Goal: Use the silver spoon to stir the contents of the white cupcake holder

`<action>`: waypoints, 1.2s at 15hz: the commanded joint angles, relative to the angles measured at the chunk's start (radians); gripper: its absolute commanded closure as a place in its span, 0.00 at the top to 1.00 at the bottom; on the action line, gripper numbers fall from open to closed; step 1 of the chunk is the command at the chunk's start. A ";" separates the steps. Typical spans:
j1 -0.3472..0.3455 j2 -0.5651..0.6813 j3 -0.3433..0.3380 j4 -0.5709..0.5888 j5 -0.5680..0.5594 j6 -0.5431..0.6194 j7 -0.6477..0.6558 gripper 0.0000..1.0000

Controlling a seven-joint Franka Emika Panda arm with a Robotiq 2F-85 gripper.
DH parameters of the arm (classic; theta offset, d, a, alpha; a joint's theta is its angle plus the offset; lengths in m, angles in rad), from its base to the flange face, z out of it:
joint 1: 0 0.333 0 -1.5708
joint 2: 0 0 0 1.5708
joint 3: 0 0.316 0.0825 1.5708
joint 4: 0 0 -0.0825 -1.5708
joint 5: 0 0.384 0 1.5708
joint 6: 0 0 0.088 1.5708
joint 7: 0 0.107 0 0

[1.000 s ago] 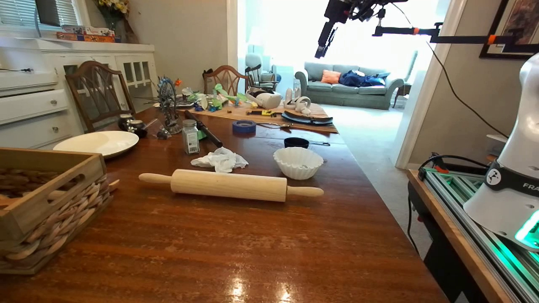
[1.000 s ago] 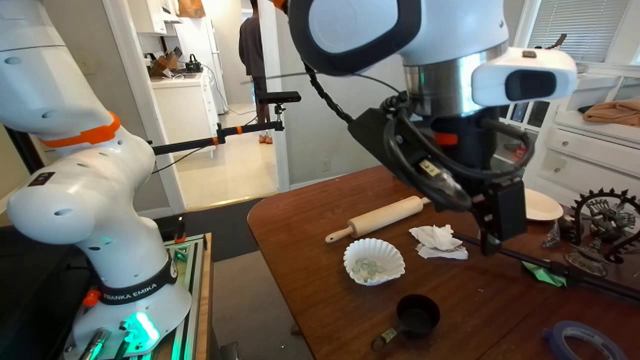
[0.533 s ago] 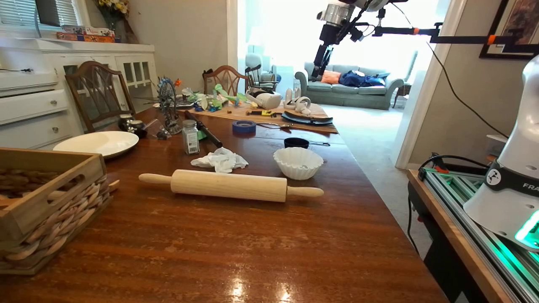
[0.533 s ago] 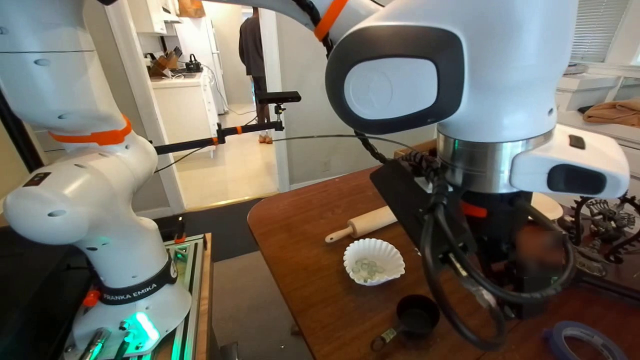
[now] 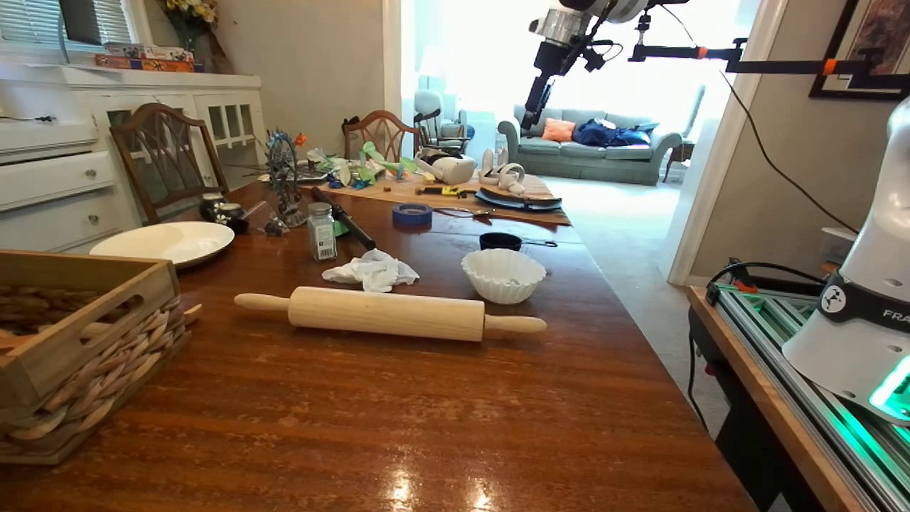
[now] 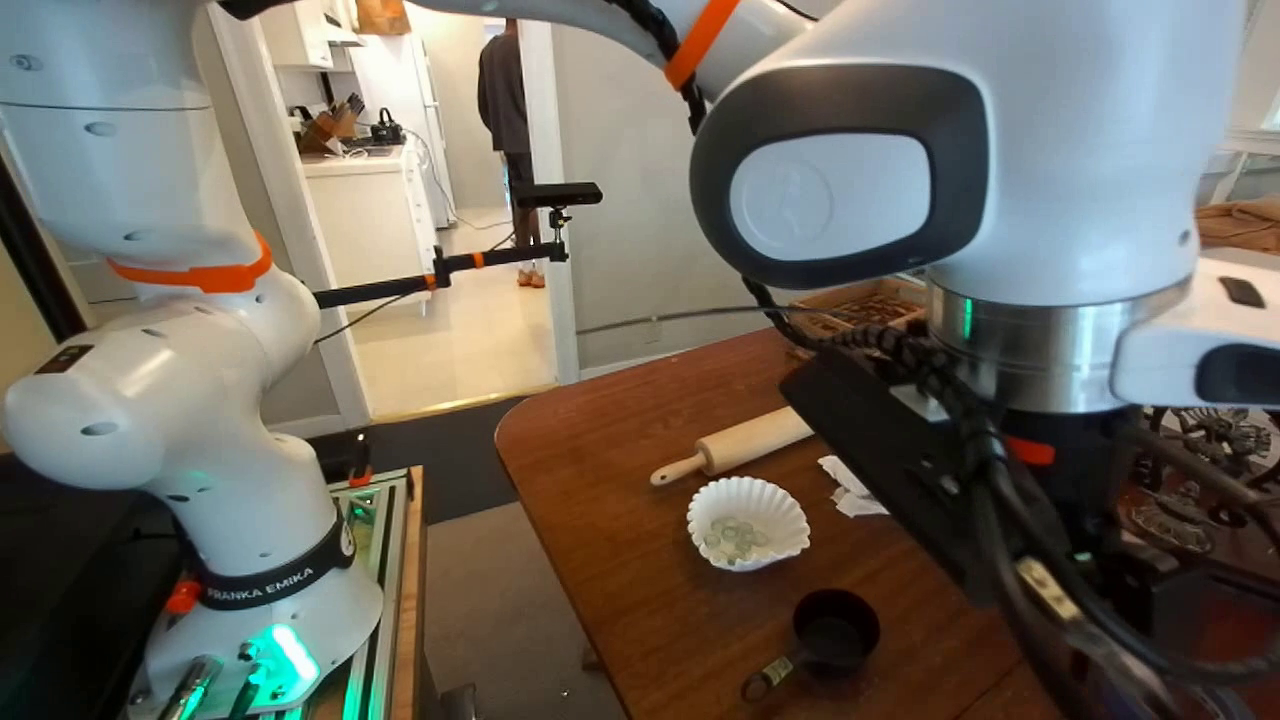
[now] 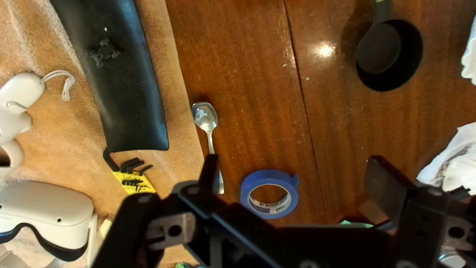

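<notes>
The silver spoon [image 7: 205,116] lies on the table beside the brown mat's edge in the wrist view; part of its handle is hidden behind a finger. It shows small in an exterior view [image 5: 483,212]. The white cupcake holder [image 6: 748,520] stands upright with several pale clear pieces [image 6: 735,540] inside. It also shows in an exterior view [image 5: 503,276] and at the wrist view's right edge [image 7: 470,56]. My gripper [image 7: 293,163] is open and empty, jaws wide apart, high above the table. It also shows in an exterior view [image 5: 530,122].
Blue tape [image 7: 269,193] lies beside the spoon's handle. A dark cup [image 6: 838,632] stands near the holder. A rolling pin [image 5: 387,313] and crumpled white tissue [image 5: 373,270] lie nearby. A curved black tray [image 7: 122,89] and a white headset [image 7: 44,216] sit on the mat.
The arm has come down and then shifted slightly left in an exterior view; in the opposite view it has moved right and lower. The spoon, holder and other table objects have not visibly moved.
</notes>
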 commanded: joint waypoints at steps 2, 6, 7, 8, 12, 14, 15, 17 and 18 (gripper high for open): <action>-0.110 0.215 0.055 0.211 0.125 -0.008 -0.196 1.00; -0.197 0.358 0.132 0.328 0.166 -0.007 -0.237 1.00; -0.217 0.389 0.151 0.357 0.168 -0.017 -0.233 1.00; -0.230 0.429 0.169 0.380 0.170 -0.003 -0.216 1.00; -0.269 0.550 0.206 0.488 0.148 0.022 -0.134 0.72; -0.284 0.593 0.222 0.533 0.148 0.038 -0.089 0.63; -0.288 0.610 0.224 0.554 0.139 0.043 -0.062 0.53; -0.298 0.642 0.238 0.586 0.135 0.059 -0.019 0.37; -0.307 0.655 0.250 0.594 0.141 0.075 -0.008 0.30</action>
